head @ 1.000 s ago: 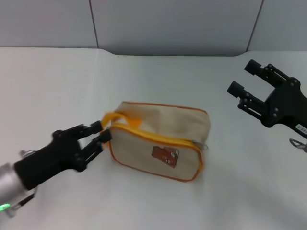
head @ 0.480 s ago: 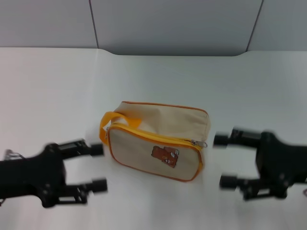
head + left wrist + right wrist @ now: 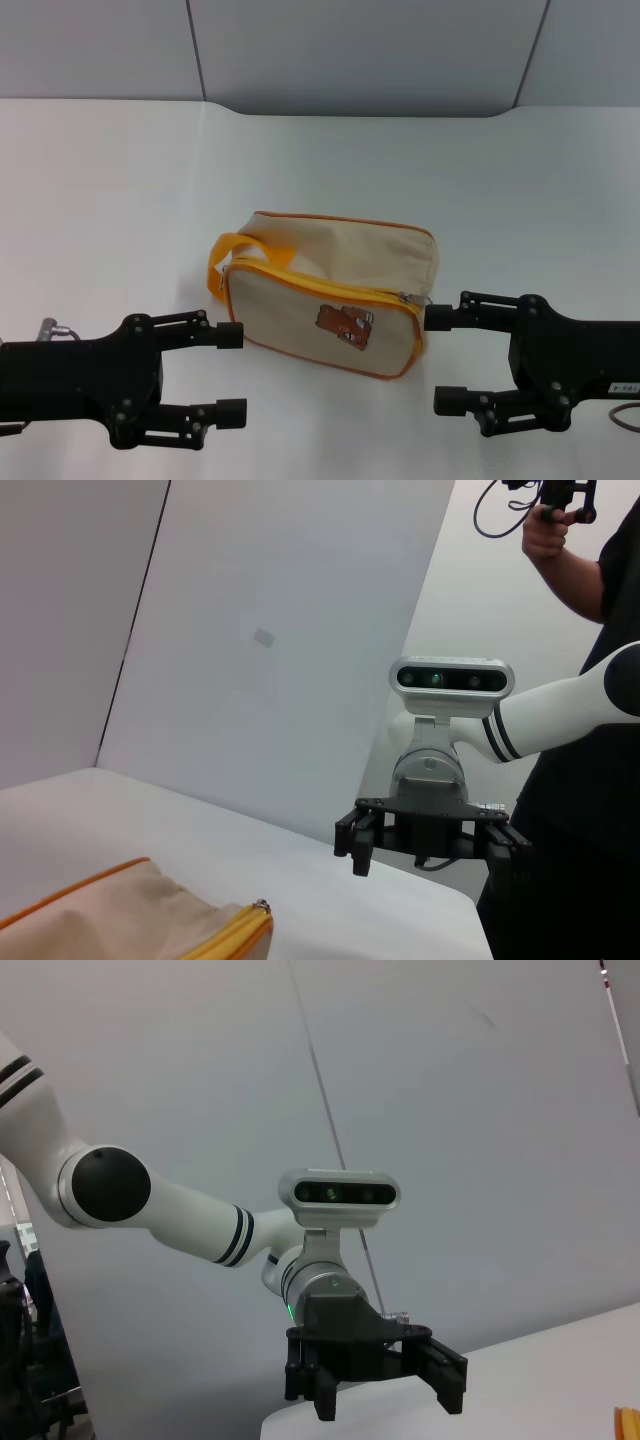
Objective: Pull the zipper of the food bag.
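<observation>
The cream food bag (image 3: 335, 270) with orange-yellow piping and a brown bear print lies on the white table, its strap handle (image 3: 235, 250) at its left end. The zipper (image 3: 330, 288) runs along the top front edge, and its silvery pull tab (image 3: 410, 297) is at the right end. My left gripper (image 3: 231, 375) is open and empty, just left of the bag's front corner. My right gripper (image 3: 440, 360) is open and empty, just right of the bag, with its upper finger (image 3: 455, 317) close to the pull tab. The left wrist view shows the bag's corner (image 3: 110, 910), the pull tab (image 3: 262, 907) and the right gripper (image 3: 430, 850).
The white table (image 3: 320, 160) ends at a grey wall behind. The right wrist view shows the left gripper (image 3: 388, 1400) facing it. A person (image 3: 590, 680) stands behind the robot in the left wrist view.
My left gripper has left the strap handle, drawn back up to the bag's left and opened wide. My right gripper has come down from the back right to the bag's right end.
</observation>
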### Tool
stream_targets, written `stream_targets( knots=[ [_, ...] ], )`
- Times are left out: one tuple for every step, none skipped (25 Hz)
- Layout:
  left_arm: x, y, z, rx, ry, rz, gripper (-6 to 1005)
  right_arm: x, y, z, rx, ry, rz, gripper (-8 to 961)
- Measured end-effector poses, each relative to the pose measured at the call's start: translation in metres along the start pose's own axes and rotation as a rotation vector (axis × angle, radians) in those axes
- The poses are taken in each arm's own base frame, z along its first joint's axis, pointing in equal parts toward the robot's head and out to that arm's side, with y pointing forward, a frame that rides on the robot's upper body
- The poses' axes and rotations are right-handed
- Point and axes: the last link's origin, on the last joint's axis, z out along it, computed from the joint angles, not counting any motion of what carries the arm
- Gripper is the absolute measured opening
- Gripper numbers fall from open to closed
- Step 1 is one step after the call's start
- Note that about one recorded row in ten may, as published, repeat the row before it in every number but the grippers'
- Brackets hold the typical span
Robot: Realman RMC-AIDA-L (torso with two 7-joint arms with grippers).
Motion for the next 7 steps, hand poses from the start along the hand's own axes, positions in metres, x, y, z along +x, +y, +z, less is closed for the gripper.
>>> stream_targets(
  knots=[
    [0.0002,-0.0002,-0.0002,0.002,0.001,0.001,827,0.0000,0.0000,0.0000,0.000,0.000,0.000,832],
    [0.0004,-0.0003,-0.0003,0.003,0.002,0.002,827,-0.0001,-0.0002,0.0000,0.001,0.000,-0.001,832],
    [0.0005,-0.0004,-0.0004,0.003,0.002,0.003,827,-0.0004,-0.0005,-0.0001,0.002,0.000,-0.002,831],
    [0.0006,-0.0004,-0.0004,0.002,0.002,0.003,827,-0.0004,-0.0005,-0.0001,0.002,0.000,-0.002,831],
    [0.0009,-0.0003,-0.0004,0.001,0.003,0.003,827,-0.0005,-0.0006,0.0000,0.002,0.000,-0.002,831],
    [0.0009,-0.0003,-0.0004,0.001,0.003,0.003,827,-0.0005,-0.0006,0.0000,0.002,0.000,-0.002,831],
    [0.0009,-0.0002,-0.0004,0.000,0.003,0.003,827,-0.0006,-0.0006,0.0001,0.001,0.000,-0.003,831]
  ],
)
